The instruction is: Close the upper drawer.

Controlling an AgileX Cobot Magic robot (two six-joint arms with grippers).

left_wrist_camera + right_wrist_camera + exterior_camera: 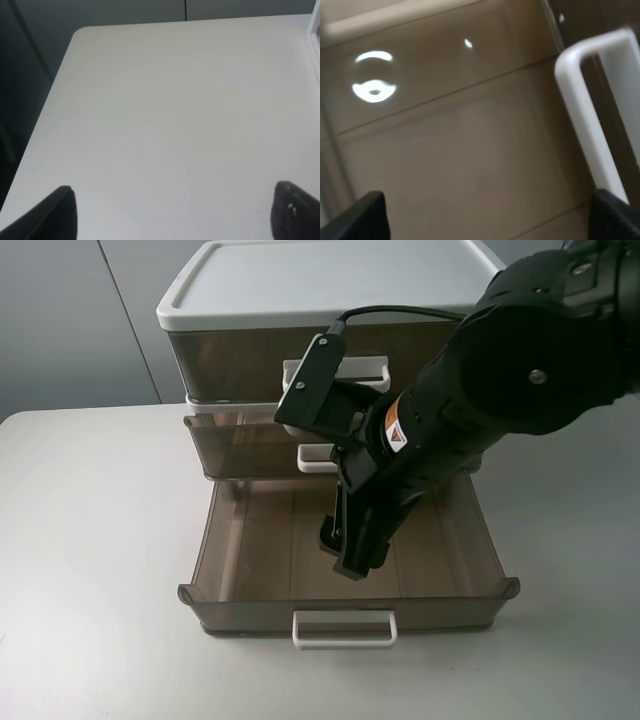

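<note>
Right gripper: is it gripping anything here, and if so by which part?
Nothing is held. The right gripper is open above the pulled-out bottom drawer, with nothing between its fingers.

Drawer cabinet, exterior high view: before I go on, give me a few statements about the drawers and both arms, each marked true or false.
1. The bottom drawer is pulled far out. True.
2. The bottom drawer holds several objects. False: the floor that shows is bare, with only the arm above it.
3. The right arm reaches over the bottom drawer with its jaws apart. True.
4. The left arm's jaws grip a white handle. False: the left wrist view shows them open over bare table.
5. The cabinet lid is black. False: it is white.
</note>
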